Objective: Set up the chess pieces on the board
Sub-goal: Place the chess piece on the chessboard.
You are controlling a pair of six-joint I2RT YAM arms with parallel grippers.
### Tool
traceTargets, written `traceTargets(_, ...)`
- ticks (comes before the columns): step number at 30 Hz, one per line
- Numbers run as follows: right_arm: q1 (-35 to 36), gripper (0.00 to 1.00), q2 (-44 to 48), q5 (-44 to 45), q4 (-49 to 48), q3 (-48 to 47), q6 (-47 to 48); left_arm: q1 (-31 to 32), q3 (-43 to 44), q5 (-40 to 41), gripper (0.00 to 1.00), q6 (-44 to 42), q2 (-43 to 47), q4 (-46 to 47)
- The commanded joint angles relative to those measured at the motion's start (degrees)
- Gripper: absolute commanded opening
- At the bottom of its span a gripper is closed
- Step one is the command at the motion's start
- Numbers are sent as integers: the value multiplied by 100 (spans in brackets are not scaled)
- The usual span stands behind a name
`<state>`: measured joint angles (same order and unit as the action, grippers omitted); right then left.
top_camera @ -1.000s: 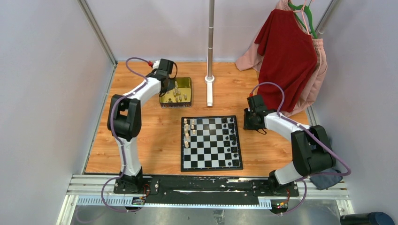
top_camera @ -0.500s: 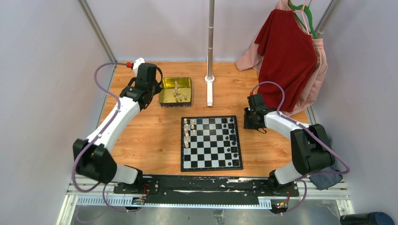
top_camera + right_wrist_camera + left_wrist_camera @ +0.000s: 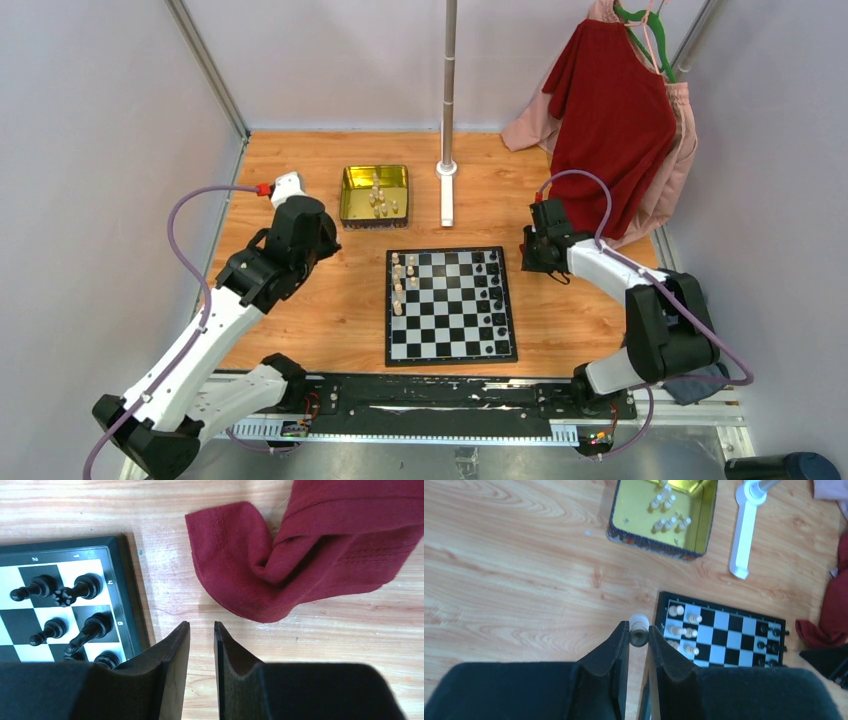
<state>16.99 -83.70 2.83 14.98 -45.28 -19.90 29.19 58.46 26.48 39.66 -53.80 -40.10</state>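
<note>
The board [image 3: 450, 330] lies mid-table, with a few pale chess pieces [image 3: 398, 285] along its left side and black ones [image 3: 493, 290] along its right. More pale pieces [image 3: 380, 200] stand in the gold tin [image 3: 345, 195]. My left gripper [image 3: 639, 632] is shut on one pale piece [image 3: 639, 622], held above bare wood just left of the board's [image 3: 724, 635] far corner. My right gripper [image 3: 202, 625] is open and holds nothing. It hovers over wood beside the board's right edge [image 3: 130, 580], near the black pieces [image 3: 75, 590].
A white pole on a flat foot [image 3: 447, 170] stands behind the board, next to the tin. Red and pink clothes [image 3: 610, 120] hang at the back right, and a red sleeve [image 3: 280, 565] lies on the wood just ahead of my right gripper.
My left arm has swung away from the tin toward the near left, carrying the pale piece. My right gripper has shifted only slightly.
</note>
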Motion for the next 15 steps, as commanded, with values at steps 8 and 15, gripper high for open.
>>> traceTargets(8, -65, 29, 437, 388, 93, 37, 149, 984, -132, 195, 1, 498, 470, -957)
traceTargets(15, -67, 29, 469, 480, 101, 11, 176, 1651, -217, 352, 1, 559, 332, -1088)
